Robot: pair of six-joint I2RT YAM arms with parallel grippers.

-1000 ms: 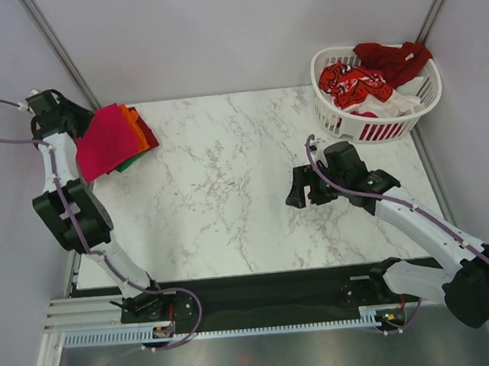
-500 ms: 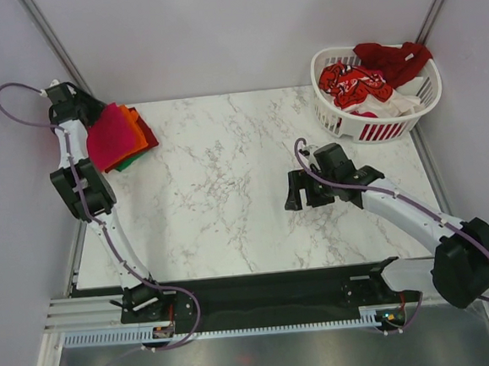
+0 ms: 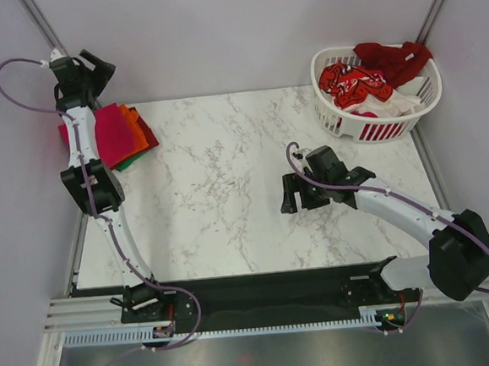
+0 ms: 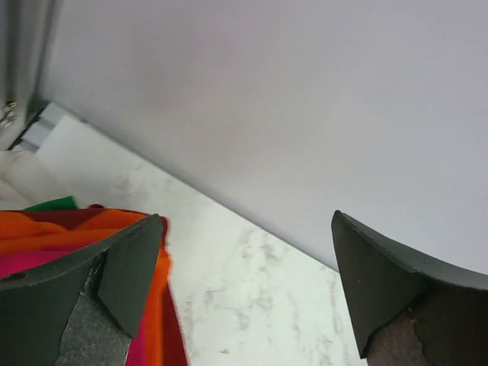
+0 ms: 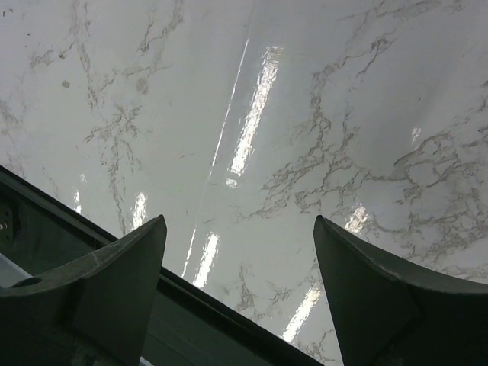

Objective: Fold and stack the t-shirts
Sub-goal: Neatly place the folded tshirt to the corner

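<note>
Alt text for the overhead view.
Folded t-shirts, magenta on top, are stacked at the table's far left corner, the open left gripper raised beyond them. The open right gripper hangs mid-table; a basket far right holds more shirts.

Top: high, overlooks whole table [image 3: 219, 176]. Left wrist: table's far-left corner, shares t-shirts [image 4: 46, 229]. Right wrist: close above mid-table.

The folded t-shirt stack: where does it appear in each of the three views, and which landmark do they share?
Top external: the folded t-shirt stack lies at the far left corner of the table.
Left wrist: lower left corner of the picture, orange and magenta cloth.
Right wrist: not in it.
Shared landmark: the marble table top, visible in all three.
</note>
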